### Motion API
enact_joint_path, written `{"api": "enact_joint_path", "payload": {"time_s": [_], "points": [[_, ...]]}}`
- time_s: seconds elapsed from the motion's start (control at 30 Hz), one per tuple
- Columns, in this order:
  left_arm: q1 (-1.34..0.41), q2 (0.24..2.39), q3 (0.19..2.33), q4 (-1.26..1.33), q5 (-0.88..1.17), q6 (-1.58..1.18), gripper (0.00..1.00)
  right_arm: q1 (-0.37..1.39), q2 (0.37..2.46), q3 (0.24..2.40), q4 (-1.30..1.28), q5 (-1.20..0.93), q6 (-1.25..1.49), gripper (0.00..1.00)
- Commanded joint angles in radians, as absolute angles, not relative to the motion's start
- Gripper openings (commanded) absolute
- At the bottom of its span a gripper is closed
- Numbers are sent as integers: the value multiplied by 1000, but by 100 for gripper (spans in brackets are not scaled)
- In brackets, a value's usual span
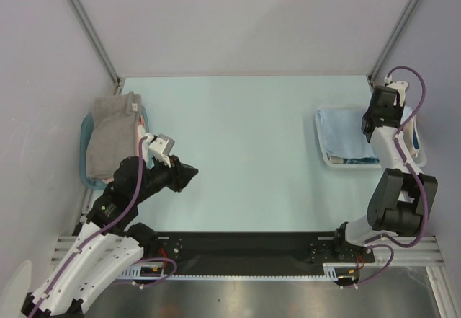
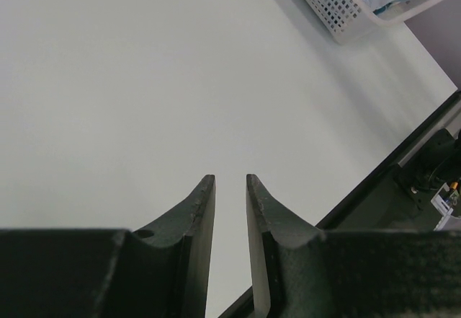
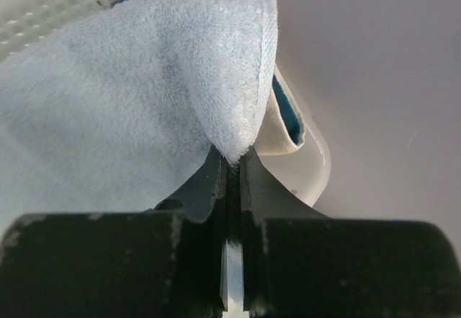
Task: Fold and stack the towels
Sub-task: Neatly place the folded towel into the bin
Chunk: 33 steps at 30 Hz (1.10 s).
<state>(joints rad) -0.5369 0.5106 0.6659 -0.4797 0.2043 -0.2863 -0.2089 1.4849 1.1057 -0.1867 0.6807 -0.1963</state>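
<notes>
Your right jaws clamp a corner of the limp light blue towel point(image 3: 130, 87), so expect drooping; left jaws stand apart.

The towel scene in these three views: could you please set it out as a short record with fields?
left gripper: open, nothing between the fingers, over the table
right gripper: shut on the light blue towel
light blue towel: one edge pinched, the rest in the white basket
grey-beige towel: lying on the teal tray, left side
</notes>
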Motion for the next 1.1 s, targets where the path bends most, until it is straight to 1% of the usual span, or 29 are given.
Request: {"api": "enact_joint_path", "payload": {"time_s": [0.0, 0.2, 0.23, 0.27, 0.3, 0.33, 0.37, 0.4, 0.53, 0.6, 0.7, 0.77, 0.83, 0.87, 0.93, 0.97, 1.07], "points": [[-545, 515, 666, -449, 193, -273, 29, -244, 1509, 1086, -74, 698, -238, 0], [-545, 523, 663, -446, 202, -275, 29, -281, 1542, 1104, -57, 680, -222, 0], [-545, 523, 663, -446, 202, -273, 29, -281, 1555, 1112, -61, 689, -215, 3], [-546, 525, 664, -448, 202, -273, 29, -281, 1562, 1123, -78, 696, -189, 14], [-548, 526, 664, -448, 202, -273, 29, -279, 1568, 1135, -87, 707, -180, 39], [-546, 528, 664, -449, 202, -273, 29, -279, 1572, 1158, -98, 722, -166, 59], [-546, 528, 664, -449, 202, -272, 29, -279, 1566, 1169, -116, 715, -149, 88], [-546, 529, 666, -449, 202, -272, 29, -279, 1560, 1175, -121, 710, -137, 99], [-548, 535, 667, -456, 198, -272, 29, -269, 1513, 1238, -169, 695, -60, 100], [-549, 543, 669, -459, 198, -272, 29, -249, 1493, 1285, -237, 690, 19, 100], [-548, 546, 669, -460, 190, -275, 29, -152, 1470, 1350, -313, 765, 99, 100], [-546, 549, 669, -460, 183, -273, 29, -46, 1456, 1361, -350, 811, 163, 100], [-546, 554, 670, -463, 181, -273, 29, 45, 1424, 1315, -328, 837, 155, 100], [-546, 551, 670, -462, 179, -275, 29, 128, 1395, 1271, -298, 854, 149, 100], [-546, 545, 667, -460, 170, -278, 30, 211, 1366, 1220, -264, 856, 138, 100], [-548, 545, 667, -460, 164, -278, 30, 288, 1352, 1198, -232, 851, 143, 100], [-546, 551, 666, -460, 153, -281, 30, 386, 1306, 1115, -168, 908, 140, 100]]}}
